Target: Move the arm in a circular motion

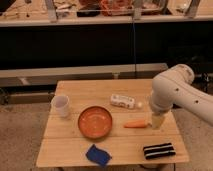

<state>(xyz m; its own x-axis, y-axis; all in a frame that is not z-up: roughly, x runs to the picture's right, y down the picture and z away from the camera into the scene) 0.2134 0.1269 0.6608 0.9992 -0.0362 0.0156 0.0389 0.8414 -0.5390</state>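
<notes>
The arm (175, 90) is a large glossy white tube with small dark dots, reaching in from the right over the right part of the wooden table (75, 145). It ends in a pale narrow gripper (157, 121) that points down, in the picture right next to the right end of an orange carrot (136, 124). How high the tip is and whether it touches the carrot cannot be told.
On the table stand a white cup (61, 105) at the left, an orange bowl (95, 121) in the middle, a white bottle lying on its side (123, 101), a blue cloth (98, 155) at the front and a black-and-white striped object (159, 150) at the front right. A dark shelf runs behind.
</notes>
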